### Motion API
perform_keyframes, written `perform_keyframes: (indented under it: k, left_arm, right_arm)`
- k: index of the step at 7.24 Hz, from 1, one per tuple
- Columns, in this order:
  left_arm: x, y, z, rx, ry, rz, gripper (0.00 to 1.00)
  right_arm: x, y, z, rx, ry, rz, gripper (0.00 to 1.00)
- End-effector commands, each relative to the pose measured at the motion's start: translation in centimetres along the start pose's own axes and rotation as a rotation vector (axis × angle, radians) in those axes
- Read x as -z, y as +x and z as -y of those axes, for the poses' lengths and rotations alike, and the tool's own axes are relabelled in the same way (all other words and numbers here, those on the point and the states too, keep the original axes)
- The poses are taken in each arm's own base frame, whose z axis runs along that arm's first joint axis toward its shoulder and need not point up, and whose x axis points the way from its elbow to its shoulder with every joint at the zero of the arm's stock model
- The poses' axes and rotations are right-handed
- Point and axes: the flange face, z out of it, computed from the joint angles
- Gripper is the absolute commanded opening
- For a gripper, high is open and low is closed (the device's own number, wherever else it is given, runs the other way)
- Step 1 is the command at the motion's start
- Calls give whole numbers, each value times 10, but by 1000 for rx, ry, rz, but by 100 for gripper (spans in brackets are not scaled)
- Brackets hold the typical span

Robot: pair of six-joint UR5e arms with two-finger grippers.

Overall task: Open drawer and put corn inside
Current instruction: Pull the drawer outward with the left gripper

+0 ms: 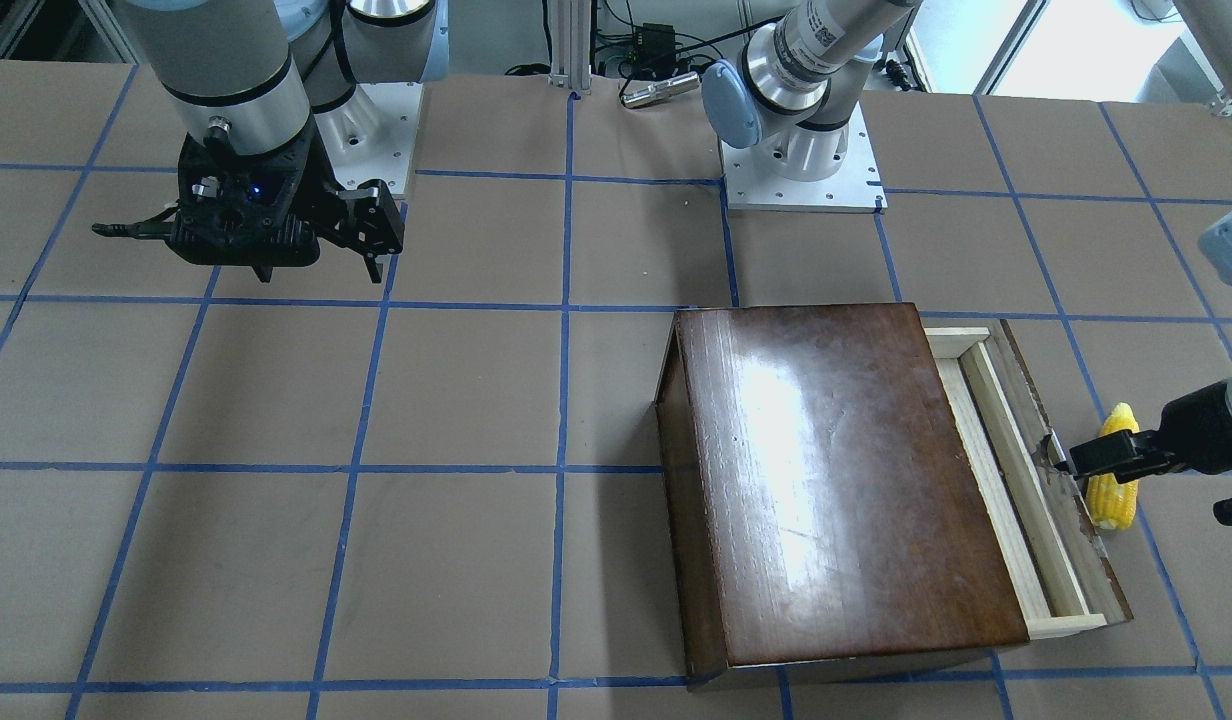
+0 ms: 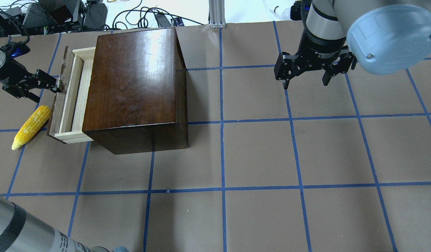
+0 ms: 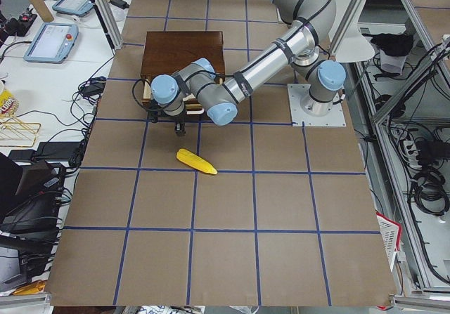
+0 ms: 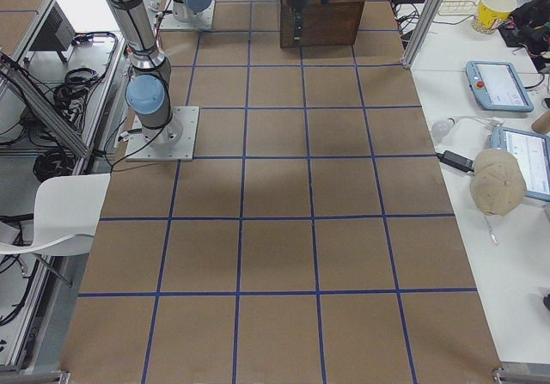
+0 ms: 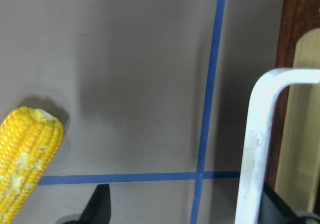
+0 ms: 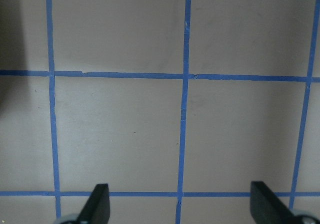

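Note:
The dark-brown box (image 2: pixel 131 80) stands at the table's left. Its drawer (image 2: pixel 73 94) is pulled partly out, so the pale wood tray (image 1: pixel 1006 470) shows. The yellow corn (image 2: pixel 32 126) lies on the table just outside the drawer front; it also shows in the front view (image 1: pixel 1114 500) and the left wrist view (image 5: pixel 25 154). My left gripper (image 2: pixel 54 85) is at the drawer front with its jaws apart. The metal pull (image 5: pixel 255 144) stands between its fingers, close to one of them. My right gripper (image 2: pixel 305 84) hangs open and empty far to the right, over bare table (image 6: pixel 182 209).
The table is brown paper with a blue tape grid. Both arm bases (image 1: pixel 801 170) stand at the robot's edge. Cables and equipment lie beyond the far edge (image 2: pixel 61 17). The box and the corn are the only loose things on the table.

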Motion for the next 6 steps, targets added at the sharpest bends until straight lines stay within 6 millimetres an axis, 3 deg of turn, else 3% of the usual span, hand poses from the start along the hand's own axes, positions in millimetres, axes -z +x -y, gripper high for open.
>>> perform_keyframes:
  k: [1,6]
  left_arm:
    - [7,-5,2,-31,-5,37,100]
    - [34,-6,9,-40,23,76,100]
  right_arm:
    - [0,0,0,0,0,0,100]
    - [0,0,0,0,0,0,100]
